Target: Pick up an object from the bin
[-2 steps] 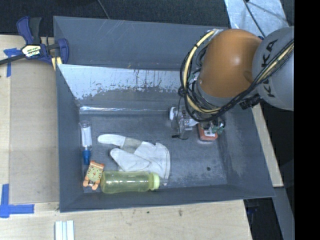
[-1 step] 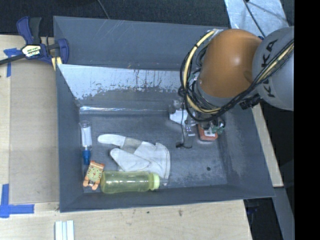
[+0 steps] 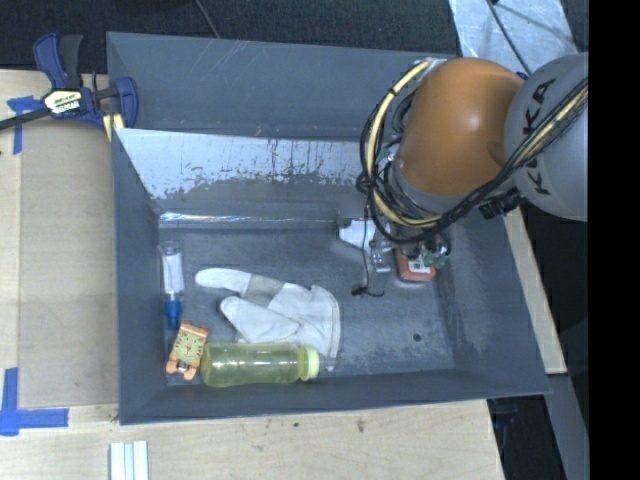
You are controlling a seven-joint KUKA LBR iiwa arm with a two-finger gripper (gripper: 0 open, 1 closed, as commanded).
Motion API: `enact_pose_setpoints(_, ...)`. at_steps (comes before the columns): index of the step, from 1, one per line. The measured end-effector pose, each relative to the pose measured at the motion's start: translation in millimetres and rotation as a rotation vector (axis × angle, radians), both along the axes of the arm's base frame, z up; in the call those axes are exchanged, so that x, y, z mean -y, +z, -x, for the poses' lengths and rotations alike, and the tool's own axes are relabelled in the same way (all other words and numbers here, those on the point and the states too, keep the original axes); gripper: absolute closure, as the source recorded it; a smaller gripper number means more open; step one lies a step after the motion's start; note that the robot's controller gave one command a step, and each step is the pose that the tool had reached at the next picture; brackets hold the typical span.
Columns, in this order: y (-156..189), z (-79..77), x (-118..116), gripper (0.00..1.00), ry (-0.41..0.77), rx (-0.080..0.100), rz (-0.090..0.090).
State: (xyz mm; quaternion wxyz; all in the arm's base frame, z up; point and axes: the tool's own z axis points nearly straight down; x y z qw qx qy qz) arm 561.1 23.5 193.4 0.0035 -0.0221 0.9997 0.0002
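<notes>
1. My gripper (image 3: 380, 266) hangs low over the right floor of the bin (image 3: 300, 78), just beside a small red thing (image 3: 416, 269) and a white scrap (image 3: 352, 234). I'd centre on one before closing.
2. The white glove (image 3: 285, 313) and yellow bottle (image 3: 255, 364) lie right against each other.
3. The tip shows below the orange cover (image 3: 455, 128), but I cannot tell whether it is released or clenched.
</notes>
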Motion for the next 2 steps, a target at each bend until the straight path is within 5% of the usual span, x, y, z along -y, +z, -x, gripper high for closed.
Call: enact_pose_setpoints(2,-52,5.4,-9,0.00,0.225,-0.003,0.002)
